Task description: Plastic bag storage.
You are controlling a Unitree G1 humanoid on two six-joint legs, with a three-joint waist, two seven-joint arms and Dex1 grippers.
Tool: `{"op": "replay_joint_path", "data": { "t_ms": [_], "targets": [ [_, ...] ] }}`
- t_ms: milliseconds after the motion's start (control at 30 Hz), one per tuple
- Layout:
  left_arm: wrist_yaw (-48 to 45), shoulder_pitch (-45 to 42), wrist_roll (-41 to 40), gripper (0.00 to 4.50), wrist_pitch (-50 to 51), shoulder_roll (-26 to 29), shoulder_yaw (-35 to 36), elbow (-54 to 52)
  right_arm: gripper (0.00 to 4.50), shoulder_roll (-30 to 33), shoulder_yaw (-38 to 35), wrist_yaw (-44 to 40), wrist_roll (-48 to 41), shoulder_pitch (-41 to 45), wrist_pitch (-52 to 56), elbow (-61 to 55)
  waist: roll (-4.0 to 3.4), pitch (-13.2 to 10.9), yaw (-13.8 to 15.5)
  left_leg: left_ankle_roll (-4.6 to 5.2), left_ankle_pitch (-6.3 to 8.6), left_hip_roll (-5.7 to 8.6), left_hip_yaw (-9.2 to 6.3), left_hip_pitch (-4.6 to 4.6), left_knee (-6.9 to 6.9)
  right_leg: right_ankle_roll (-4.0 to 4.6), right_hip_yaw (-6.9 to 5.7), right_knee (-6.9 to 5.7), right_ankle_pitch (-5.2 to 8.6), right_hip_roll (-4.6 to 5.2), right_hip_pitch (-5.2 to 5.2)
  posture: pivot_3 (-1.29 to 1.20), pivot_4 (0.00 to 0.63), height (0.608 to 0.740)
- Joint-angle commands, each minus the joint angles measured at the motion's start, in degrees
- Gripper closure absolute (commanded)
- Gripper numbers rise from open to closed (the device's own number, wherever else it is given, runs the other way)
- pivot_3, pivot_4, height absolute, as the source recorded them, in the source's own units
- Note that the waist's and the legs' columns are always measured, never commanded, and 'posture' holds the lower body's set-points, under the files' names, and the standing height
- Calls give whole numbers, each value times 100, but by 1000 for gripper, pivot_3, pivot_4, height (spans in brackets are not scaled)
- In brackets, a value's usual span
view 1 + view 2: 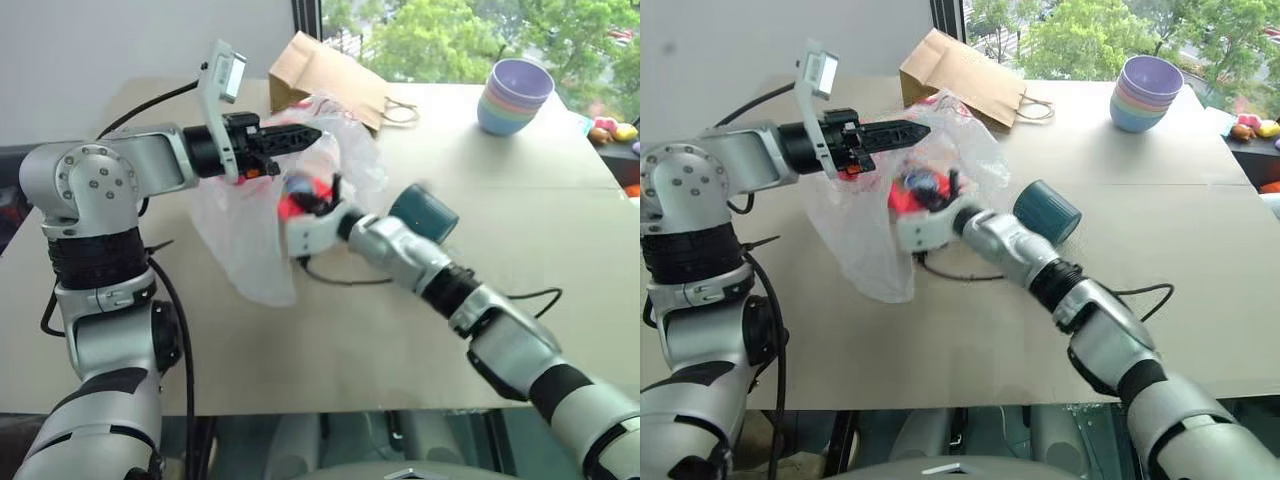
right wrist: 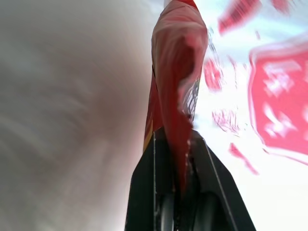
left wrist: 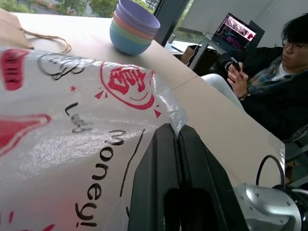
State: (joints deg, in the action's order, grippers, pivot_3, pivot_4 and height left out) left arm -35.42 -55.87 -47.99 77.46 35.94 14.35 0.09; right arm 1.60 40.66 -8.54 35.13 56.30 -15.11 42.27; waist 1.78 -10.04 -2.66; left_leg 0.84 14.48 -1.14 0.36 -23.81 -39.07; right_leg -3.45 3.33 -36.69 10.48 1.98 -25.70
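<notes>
Translucent white plastic bag (image 1: pixel 250 235), red-printed, hangs crumpled over the table (image 1: pixel 520 220).

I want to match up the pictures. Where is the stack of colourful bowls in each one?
Left eye view: stack of bowls at the table's far right, near the window.
Right eye view: same far-right spot.
Left wrist view: top middle, beyond the plastic bag.
Right wrist view: not in it.
Shared landmark: the brown paper bag, left of the bowls.

Thin, glossy, crinkled film, that plastic bag (image 1: pixel 250 220), see-through white. Just behind it lies a matt brown paper bag (image 1: pixel 320 70). Beyond the bag, smooth plastic bowls (image 1: pixel 515 95) sit on the matt table (image 1: pixel 400 340).
</notes>
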Motion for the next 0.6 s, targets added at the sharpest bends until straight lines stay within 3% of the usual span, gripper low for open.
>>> {"op": "replay_joint_path", "data": {
  "t_ms": [33,167,267,467,600],
  "targets": [
    [218,84,-163,4500,269,-26,277,-173,2912,52,-281,-248,-194,103,-144,-161,0,0,6,-1,0,0,-9,0,0,0,0,0,0,1,0,0,150,740],
    [358,201,-242,4500,376,-106,354,-257,1156,293,-540,-503,-283,-46,57,-551,-1,-1,25,15,9,5,-47,0,0,0,-17,-5,0,5,3,0,150,740],
    [481,356,-153,4500,265,-164,350,-219,45,565,-1228,-1541,-1275,-552,694,-1665,-2,-1,27,7,4,6,-60,3,0,3,-25,-10,-1,4,6,0,150,740],
    [886,311,58,4500,-50,-483,371,-19,45,1035,-2218,-2929,-2611,-1607,3239,-5054,-4,-2,27,8,5,6,-65,1,-2,5,-29,-13,-2,3,6,0,150,740],
    [1017,338,225,4500,-295,-639,282,36,45,1252,-2810,-3091,-3122,-2028,5276,-6743,-8,-5,37,9,5,6,-64,2,-1,6,-30,-14,-1,2,6,0,150,740]
  ]
}}
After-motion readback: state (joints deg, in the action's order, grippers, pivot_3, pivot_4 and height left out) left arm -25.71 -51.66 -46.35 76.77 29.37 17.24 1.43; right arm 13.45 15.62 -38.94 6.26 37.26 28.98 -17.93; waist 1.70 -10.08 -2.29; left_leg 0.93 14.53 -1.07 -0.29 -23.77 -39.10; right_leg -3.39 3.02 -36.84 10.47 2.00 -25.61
